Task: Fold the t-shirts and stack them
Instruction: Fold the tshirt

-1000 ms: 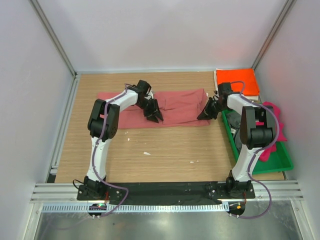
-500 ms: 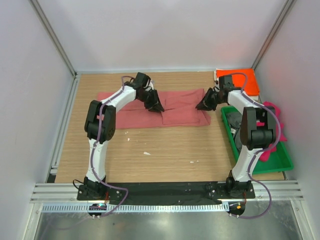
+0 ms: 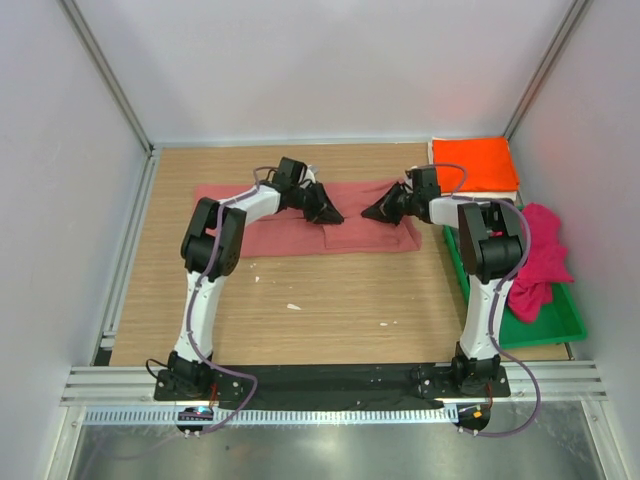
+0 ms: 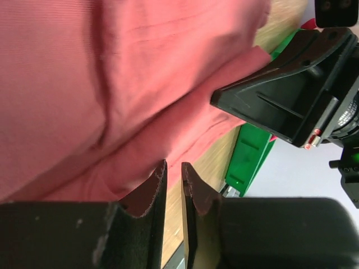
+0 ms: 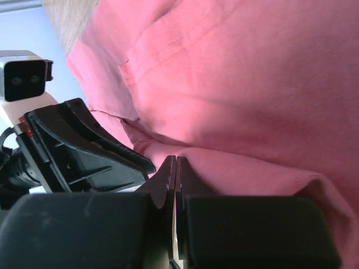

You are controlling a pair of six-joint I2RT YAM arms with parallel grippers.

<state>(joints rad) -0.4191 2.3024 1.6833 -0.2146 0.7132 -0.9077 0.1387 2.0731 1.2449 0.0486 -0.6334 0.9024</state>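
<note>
- The red shirt (image 3: 270,230) lies spread across the far half of the table (image 3: 330,300). Its right part is already doubled into a squarer panel, so the fold is only part done.
- Just now both arms have left the shirt's near side and swung in to the middle of its far edge, tips facing each other and near together.
- Your left gripper (image 3: 337,216) has narrowed to a thin slit right at a cloth edge. I cannot tell whether any cloth sits in it.
- Your right gripper (image 3: 366,212) has its jaws pressed flat together over the shirt. Whether a ply is nipped there, I cannot tell.
- My read is that you are setting up a centre pinch for the next fold, so check the grip before you lift.
- A second ago the grippers stood well apart. The shirt's outline has hardly shifted since.
- With the right arm swung left, the magenta shirt (image 3: 540,258) in the tray (image 3: 555,325) now shows more fully.
- The orange shirt (image 3: 472,163) sits folded in the far right corner.
</note>
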